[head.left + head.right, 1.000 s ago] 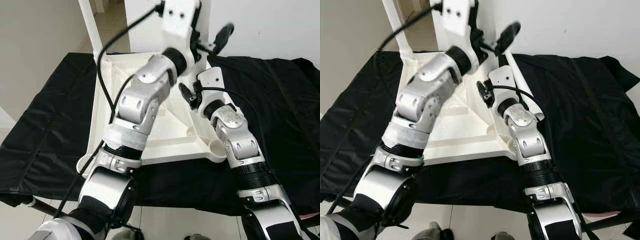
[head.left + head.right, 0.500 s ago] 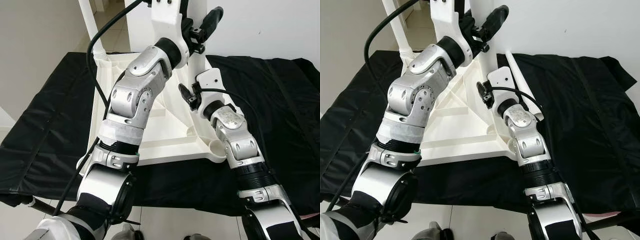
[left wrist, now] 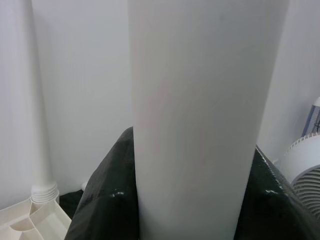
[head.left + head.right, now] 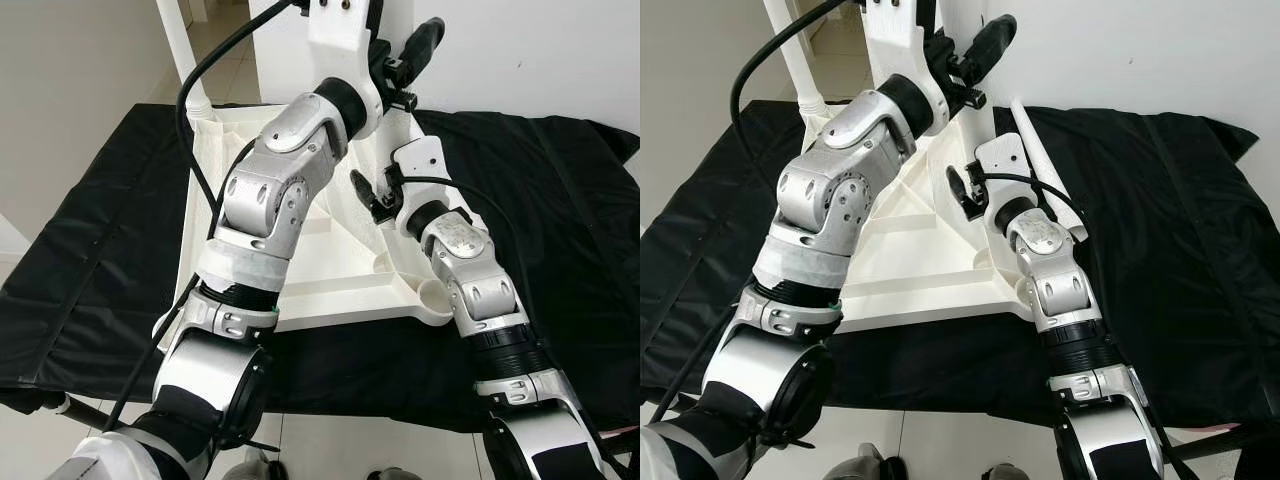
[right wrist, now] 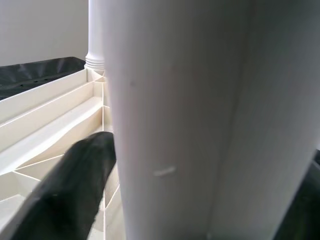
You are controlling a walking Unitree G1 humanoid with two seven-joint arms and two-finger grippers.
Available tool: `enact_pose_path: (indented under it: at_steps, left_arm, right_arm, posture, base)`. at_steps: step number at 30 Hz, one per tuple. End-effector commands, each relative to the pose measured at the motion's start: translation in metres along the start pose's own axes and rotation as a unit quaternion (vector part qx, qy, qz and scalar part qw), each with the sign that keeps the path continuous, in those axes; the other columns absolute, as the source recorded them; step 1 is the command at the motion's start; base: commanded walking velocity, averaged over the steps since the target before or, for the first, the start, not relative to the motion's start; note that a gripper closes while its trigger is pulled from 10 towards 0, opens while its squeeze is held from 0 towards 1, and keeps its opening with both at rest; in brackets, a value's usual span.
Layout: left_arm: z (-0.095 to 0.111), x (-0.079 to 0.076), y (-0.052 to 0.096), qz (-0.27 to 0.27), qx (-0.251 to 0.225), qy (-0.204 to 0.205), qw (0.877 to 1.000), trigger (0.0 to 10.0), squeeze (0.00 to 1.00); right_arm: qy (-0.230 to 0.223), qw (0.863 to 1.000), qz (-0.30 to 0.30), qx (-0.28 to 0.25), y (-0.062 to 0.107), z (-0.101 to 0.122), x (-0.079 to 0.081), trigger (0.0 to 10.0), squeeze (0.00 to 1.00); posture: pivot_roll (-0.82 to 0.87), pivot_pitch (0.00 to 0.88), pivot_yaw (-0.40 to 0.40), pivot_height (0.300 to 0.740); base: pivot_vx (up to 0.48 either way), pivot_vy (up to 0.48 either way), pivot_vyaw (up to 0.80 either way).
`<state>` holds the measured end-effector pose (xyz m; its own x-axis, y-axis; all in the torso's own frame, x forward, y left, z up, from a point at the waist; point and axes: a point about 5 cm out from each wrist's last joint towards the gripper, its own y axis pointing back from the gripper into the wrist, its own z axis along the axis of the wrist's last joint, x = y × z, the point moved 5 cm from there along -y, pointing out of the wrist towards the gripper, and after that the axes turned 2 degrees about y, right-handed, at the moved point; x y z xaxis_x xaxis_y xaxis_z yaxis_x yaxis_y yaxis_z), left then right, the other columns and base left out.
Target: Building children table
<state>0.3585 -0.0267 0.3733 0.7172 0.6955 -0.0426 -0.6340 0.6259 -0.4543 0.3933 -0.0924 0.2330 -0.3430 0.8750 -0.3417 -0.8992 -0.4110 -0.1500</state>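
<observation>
Black cloth (image 4: 90, 250) covers the surface, and the white plastic tabletop (image 4: 335, 265) lies on it upside down, ribbed underside up. 2 white legs stand in its far corners: 1 thin-looking at the far left (image 4: 180, 50), 1 nearer, the leg being fitted (image 4: 395, 120). The left end effector (image 4: 405, 50) sits high against that leg; whether its fingers clamp it I cannot tell. The right end effector (image 4: 372, 195) is low beside the leg's base, its fingers (image 5: 70, 190) spread wide, 1 resting close alongside the leg. Likely risk: if the upper arm pushes off-axis, the leg could tilt in its socket, cross-seat, or drag the light tabletop across the slippery cloth.
</observation>
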Motion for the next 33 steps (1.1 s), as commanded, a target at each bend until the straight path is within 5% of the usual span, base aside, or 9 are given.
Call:
enact_pose_path:
  at_steps: [1, 19, 20, 23, 24, 27, 28, 33]
  left_arm:
    - [0.0018, -0.0059, 0.0007, -0.013, -0.002, -0.004, 1.000, 10.0, 0.00]
    - [0.0008, -0.0098, 0.0002, -0.019, 0.000, -0.011, 1.000, 10.0, 0.00]
    - [0.0008, -0.0100, 0.0001, -0.019, 0.000, -0.012, 1.000, 10.0, 0.00]
    - [0.0008, -0.0102, 0.0000, -0.019, 0.000, -0.012, 1.000, 10.0, 0.00]
    - [0.0009, -0.0104, -0.0001, -0.020, -0.001, -0.013, 1.000, 10.0, 0.00]
    - [0.0013, -0.0109, -0.0001, -0.020, -0.001, -0.014, 1.000, 10.0, 0.00]
    - [0.0017, -0.0120, -0.0002, -0.021, -0.002, -0.015, 1.000, 10.0, 0.00]
    - [0.0025, -0.0140, -0.0004, -0.024, -0.003, -0.017, 1.000, 10.0, 0.00]
  right_arm:
    - [-0.001, 1.000, -0.001, 0.005, -0.0007, -0.0008, 0.0010, 10.0, 0.00]
    - [0.011, 1.000, 0.004, -0.005, -0.0020, 0.0070, 0.0020, 10.0, 0.00]
    - [0.010, 1.000, 0.005, -0.004, -0.0019, 0.0064, 0.0025, 8.4, 0.00]
    - [0.009, 1.000, 0.007, -0.003, -0.0018, 0.0060, 0.0029, 8.4, 0.00]
    - [0.009, 1.000, 0.007, -0.002, -0.0018, 0.0057, 0.0030, 3.1, 0.00]
    - [0.009, 1.000, 0.008, -0.002, -0.0015, 0.0056, 0.0031, 1.8, 0.00]
    - [0.009, 1.000, 0.008, -0.001, -0.0013, 0.0054, 0.0035, 0.0, 0.00]
    - [0.008, 1.000, 0.010, 0.001, -0.0009, 0.0048, 0.0043, 0.0, 0.00]
  posture:
    - [-0.12, 0.051, 0.059, 0.740]
    - [-0.12, 0.048, 0.060, 0.740]
    - [-0.12, 0.048, 0.060, 0.740]
    - [-0.12, 0.048, 0.060, 0.740]
    - [-0.12, 0.048, 0.060, 0.740]
    - [-0.11, 0.049, 0.060, 0.740]
    - [-0.11, 0.049, 0.061, 0.740]
    - [-0.11, 0.049, 0.062, 0.740]
  base:
    - [0.000, 0.000, 0.00]
    - [0.000, 0.000, 0.00]
    - [0.000, 0.000, 0.00]
    - [0.000, 0.000, 0.00]
    - [0.000, 0.000, 0.00]
    - [0.000, 0.000, 0.00]
    - [0.000, 0.000, 0.00]
    - [0.000, 0.000, 0.00]
